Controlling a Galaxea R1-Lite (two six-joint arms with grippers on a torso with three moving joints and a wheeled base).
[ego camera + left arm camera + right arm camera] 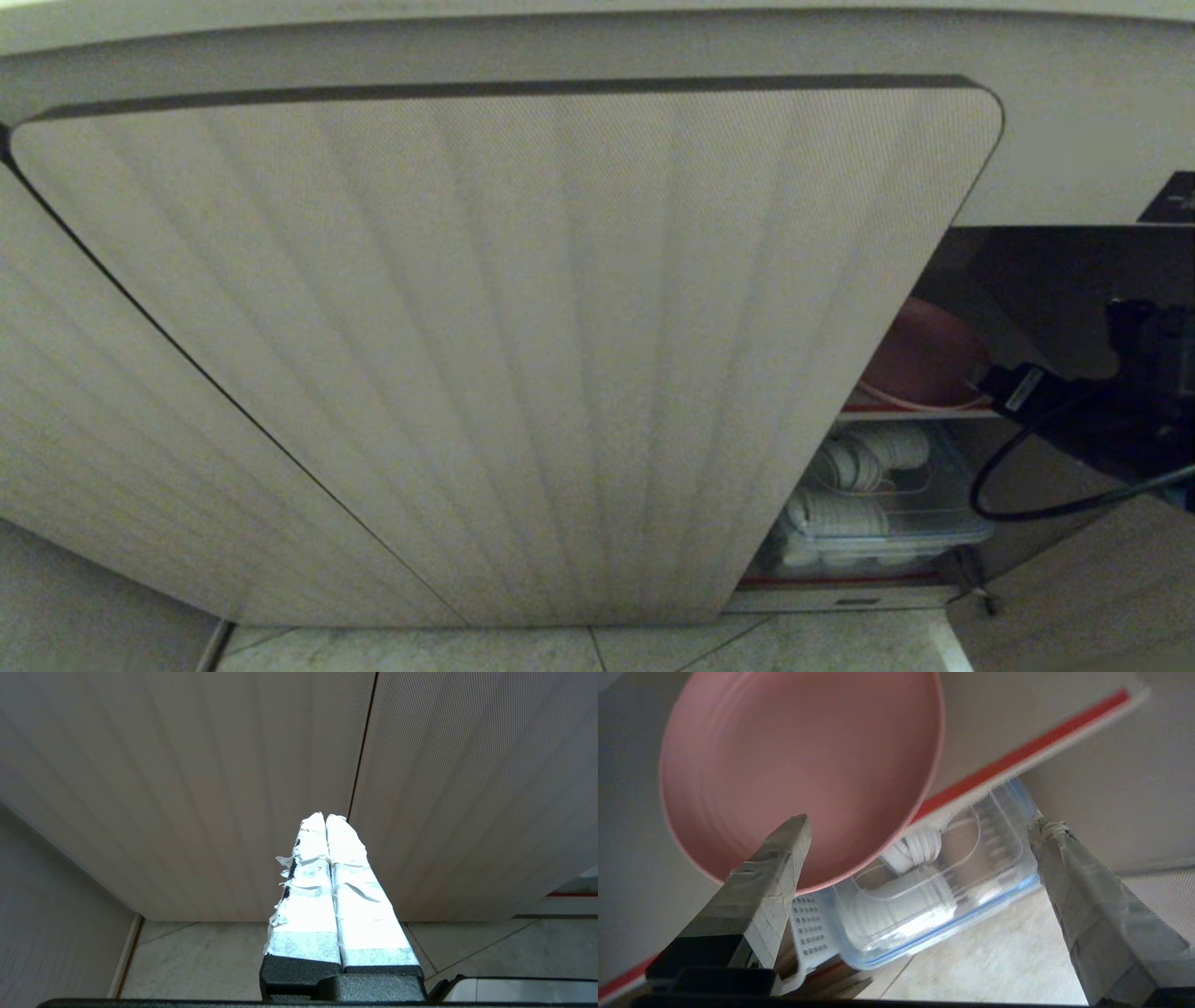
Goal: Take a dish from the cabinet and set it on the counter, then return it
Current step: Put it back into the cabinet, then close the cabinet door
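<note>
Right pincer (920, 826) spread wide before the open cabinet (523, 355).
The pink dish (798, 770) lies on the red-edged shelf (1017, 751), its rim overhanging at 5 o'clock above a clear container (952, 891); nothing gripped. Left pincer (325, 820) pressed together by the closed door.

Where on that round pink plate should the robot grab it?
Probably the near rim of the round pink plate, coming in from the cabinet's open front. It lies flat on the red-edged shelf with its lip overhanging, so the open right end effector could pinch there.
</note>
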